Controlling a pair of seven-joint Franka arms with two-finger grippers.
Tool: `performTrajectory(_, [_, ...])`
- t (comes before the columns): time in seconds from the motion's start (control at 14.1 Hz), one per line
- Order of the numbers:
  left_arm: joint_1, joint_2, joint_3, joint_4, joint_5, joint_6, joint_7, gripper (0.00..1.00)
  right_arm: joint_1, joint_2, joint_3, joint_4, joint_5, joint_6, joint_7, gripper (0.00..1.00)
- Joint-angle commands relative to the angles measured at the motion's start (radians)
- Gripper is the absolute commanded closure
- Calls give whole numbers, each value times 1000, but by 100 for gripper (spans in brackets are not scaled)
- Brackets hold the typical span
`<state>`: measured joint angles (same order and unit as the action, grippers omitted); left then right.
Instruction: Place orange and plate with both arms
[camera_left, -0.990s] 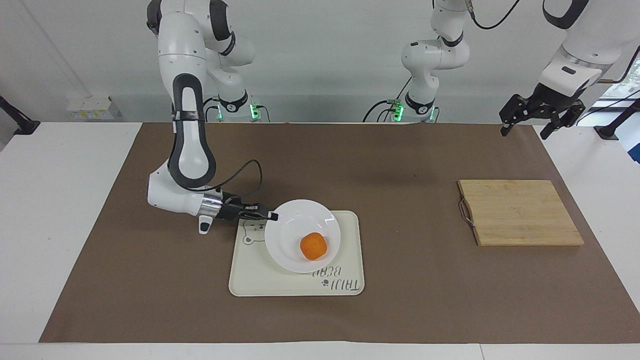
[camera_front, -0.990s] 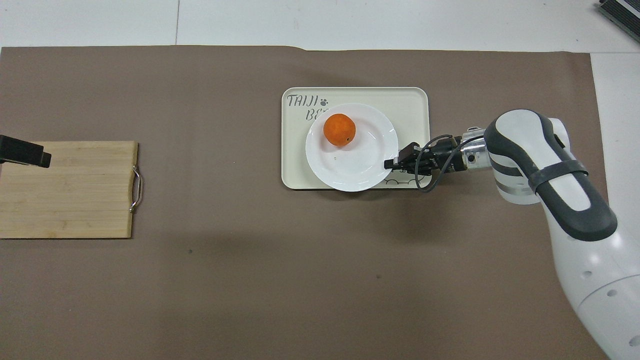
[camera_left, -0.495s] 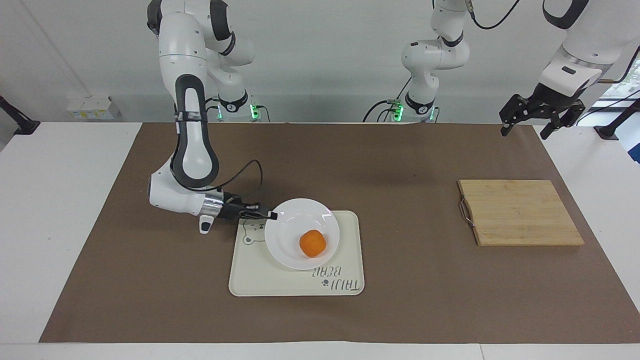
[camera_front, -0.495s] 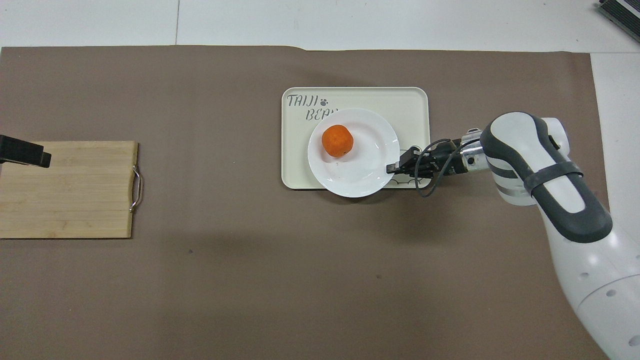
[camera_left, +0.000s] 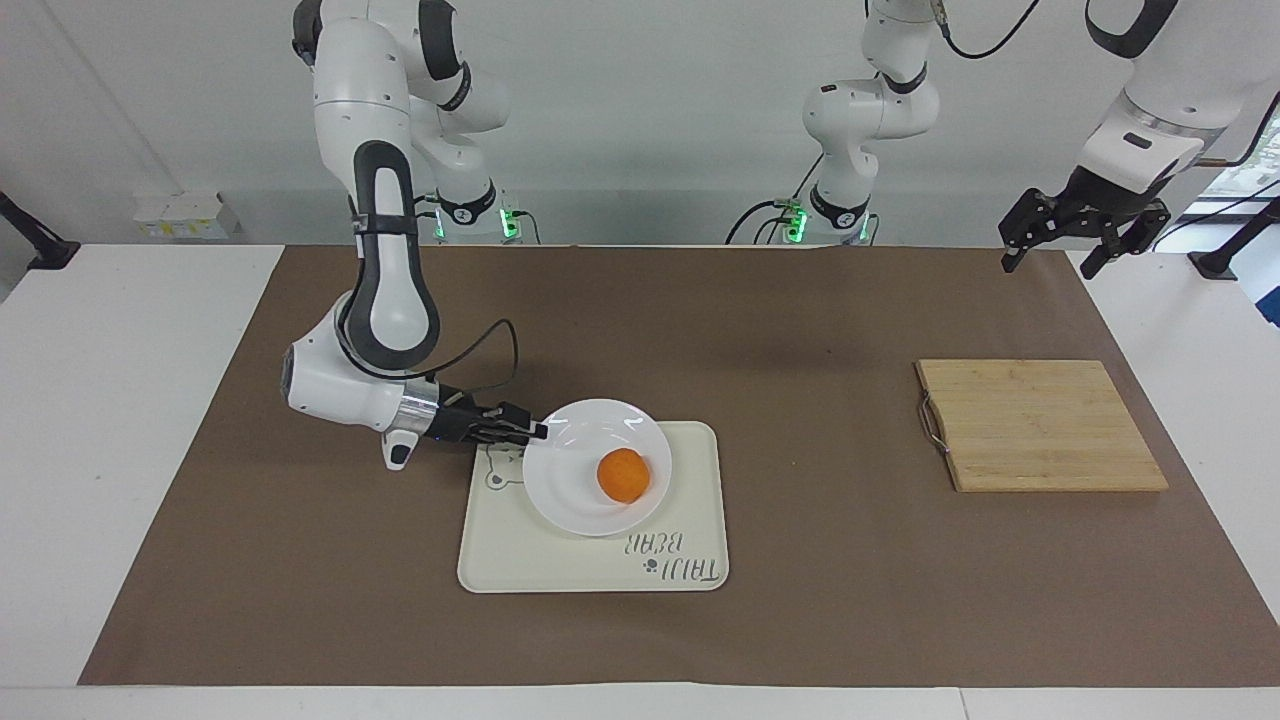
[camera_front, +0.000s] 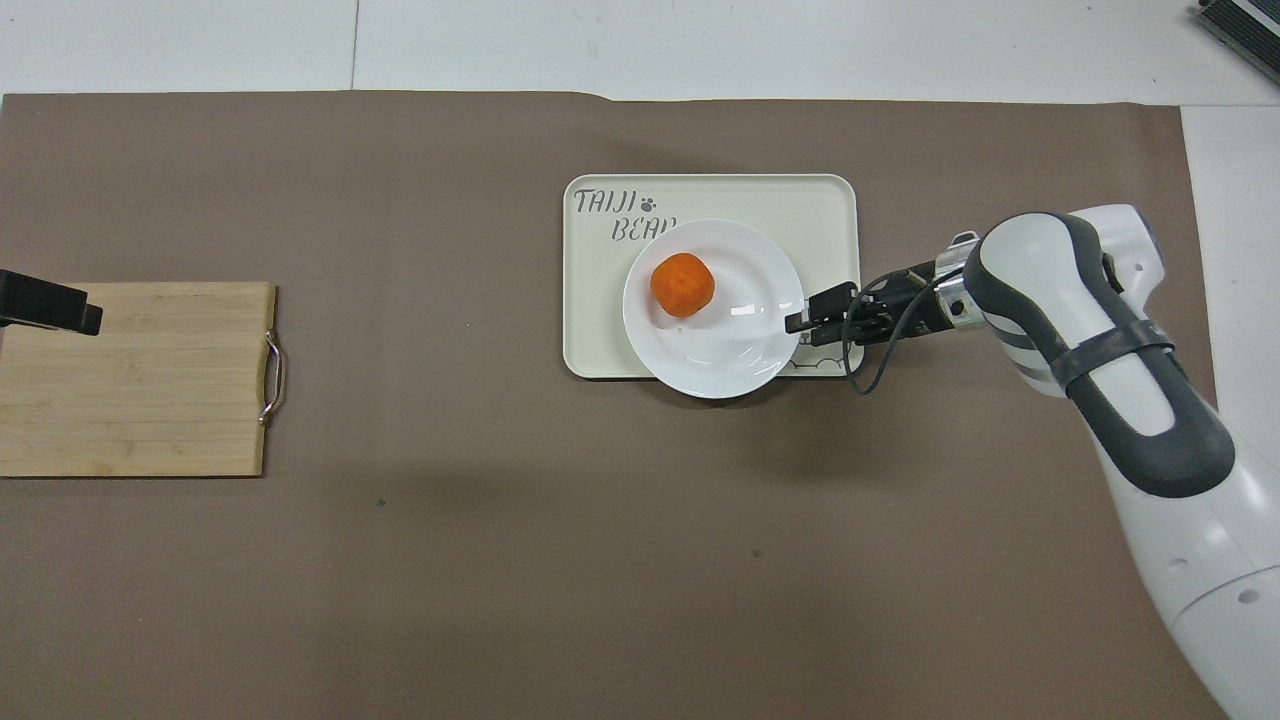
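I see the small round orange fruit (camera_left: 623, 475) (camera_front: 682, 285) resting in the glossy white round plate (camera_left: 570, 495) (camera_front: 720, 360), which overlaps the cream tray's robot-side edge.

The only readable lettering stood on the cream tray (camera_front: 800, 200), printed in dark outline letters in the corner farthest from the robots, toward the left arm's end of the counter. It read "TAIJI" on one line with a small paw print after it, and "BEAR" on the line below; in the overhead view the white plate (camera_front: 745, 360) covered the last letter of "BEAR".
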<state>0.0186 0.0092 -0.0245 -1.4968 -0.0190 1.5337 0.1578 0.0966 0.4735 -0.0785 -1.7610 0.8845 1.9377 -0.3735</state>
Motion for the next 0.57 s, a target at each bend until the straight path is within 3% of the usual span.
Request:
performTrajectory(0.0, [4,-26,-3,-26,17,-6,-9,0,-3,-42,5,70,-175,4,86,0])
performTrajectory(0.28, [3,-26,-3,-26,17,-6,-9,0,9,-151,9,86,-516,61,232,0])
performTrajectory(0.5, [4,-26,-3,-26,17,-6,-9,0,12,-217,6,87,-687,44,237,0])
